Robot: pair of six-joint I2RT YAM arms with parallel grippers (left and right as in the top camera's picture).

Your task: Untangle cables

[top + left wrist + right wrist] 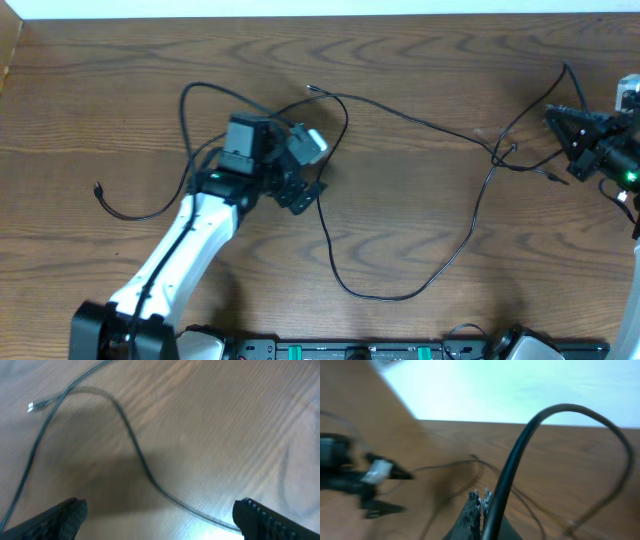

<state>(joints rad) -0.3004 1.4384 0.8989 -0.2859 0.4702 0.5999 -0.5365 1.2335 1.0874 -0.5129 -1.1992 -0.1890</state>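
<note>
Thin black cables (410, 118) lie in long loops across the wooden table, and they cross in a small knot (500, 151) at the right. One plug end (98, 188) rests at the far left, another (311, 88) near the top middle. My left gripper (318, 170) hovers open over a strand; in the left wrist view that cable (145, 467) runs on the table between the wide-apart fingers (265, 517). My right gripper (550, 115) is shut at the right edge, near the knot. Its closed tips (481, 495) point along the table; whether they pinch a thin strand does not show.
The table's far edge (320, 18) meets a white surface. A black rail with the arm bases (350, 350) runs along the front. One of the table's black cables (520, 450) arches across the right wrist view. A big cable loop (400, 297) sags toward the front.
</note>
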